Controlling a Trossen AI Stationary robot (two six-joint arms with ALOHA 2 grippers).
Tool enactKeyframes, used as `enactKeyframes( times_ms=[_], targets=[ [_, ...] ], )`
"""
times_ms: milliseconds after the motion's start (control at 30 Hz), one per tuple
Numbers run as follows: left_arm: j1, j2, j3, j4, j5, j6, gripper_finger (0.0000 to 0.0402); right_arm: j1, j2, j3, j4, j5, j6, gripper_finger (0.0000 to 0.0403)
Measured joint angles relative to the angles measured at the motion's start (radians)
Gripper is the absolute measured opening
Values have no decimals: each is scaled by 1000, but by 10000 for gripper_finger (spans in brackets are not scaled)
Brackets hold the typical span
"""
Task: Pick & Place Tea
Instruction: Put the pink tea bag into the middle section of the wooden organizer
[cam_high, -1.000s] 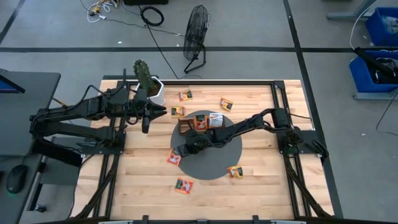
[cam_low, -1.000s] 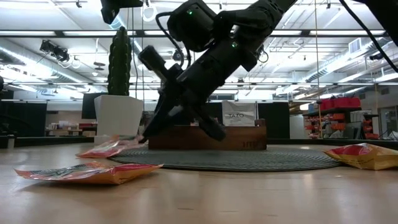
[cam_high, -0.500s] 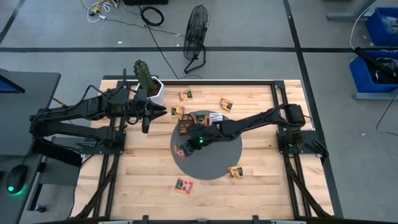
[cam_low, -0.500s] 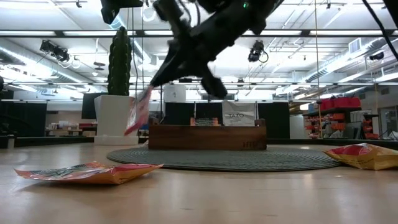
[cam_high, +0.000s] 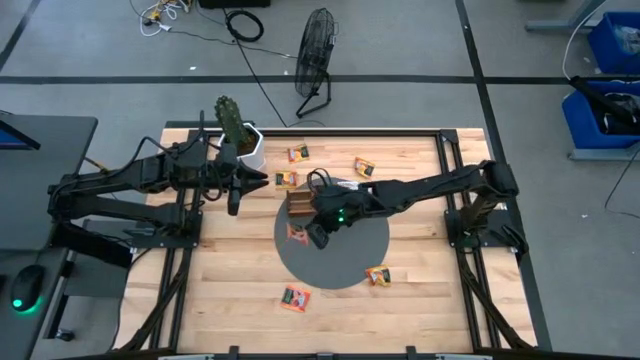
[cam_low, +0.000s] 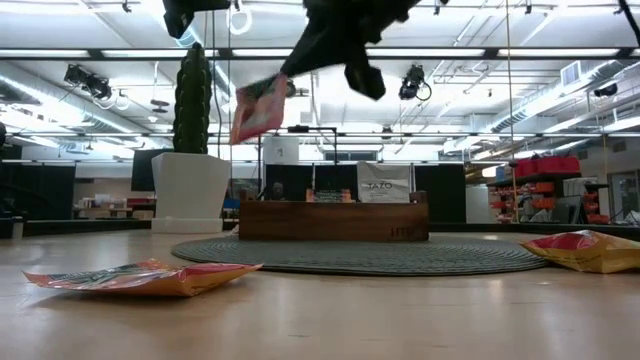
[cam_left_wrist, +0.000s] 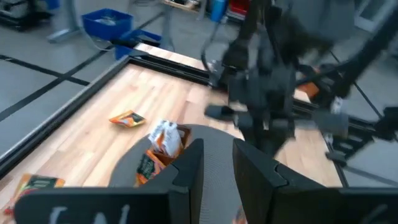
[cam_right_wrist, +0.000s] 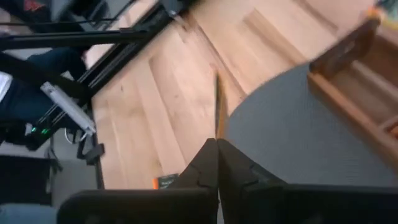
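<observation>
My right gripper (cam_high: 310, 233) is shut on an orange-red tea sachet (cam_high: 297, 233) and hovers over the left part of the round grey mat (cam_high: 345, 262). In the low view the sachet (cam_low: 258, 108) hangs high above the table. The wooden tray (cam_high: 322, 196) stands on the mat's far part with sachets upright in it. My left gripper (cam_left_wrist: 217, 171) is open and waits by the potted cactus (cam_high: 236, 128). More sachets lie flat on the table (cam_high: 297, 153) (cam_high: 364, 167) (cam_high: 378, 275) (cam_high: 295, 298). My right gripper pinches the sachet between its two fingers (cam_right_wrist: 208, 163) by its upper edge (cam_low: 280, 88). It comes from above, slanting in from the table's right. The sachet is lifted clear and hangs tilted below the fingers; the right wrist view shows it edge-on (cam_right_wrist: 217, 118).
A white pot with a cactus (cam_low: 192, 150) stands at the table's far left. One sachet (cam_low: 140, 277) lies near the front edge and another (cam_low: 585, 250) to the right. Black frame rails (cam_high: 445, 170) run along the table's sides. A fan (cam_high: 316, 50) stands on the floor beyond.
My right gripper has risen from the mat's left edge and moved a little toward the tray, staying shut. The sachet, which lay on the table a second ago, has been lifted clear and now hangs high above the table.
</observation>
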Motion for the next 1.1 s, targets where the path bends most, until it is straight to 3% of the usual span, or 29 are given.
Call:
enactKeyframes(
  times_ms=[133,333,567,800,1100],
  targets=[
    [0,31,1,2,101,41,97,0,-50,1,-55,40,-67,0],
    [1,125,0,5,213,42,159,0,-98,2,-118,97,-160,0],
    [1,252,0,25,225,58,216,11,-109,1,-138,109,-232,0],
    [1,348,0,127,350,82,216,10,-114,1,-145,108,-233,0],
    [0,439,0,186,358,89,211,11,-114,1,-149,120,-233,0]
  ],
)
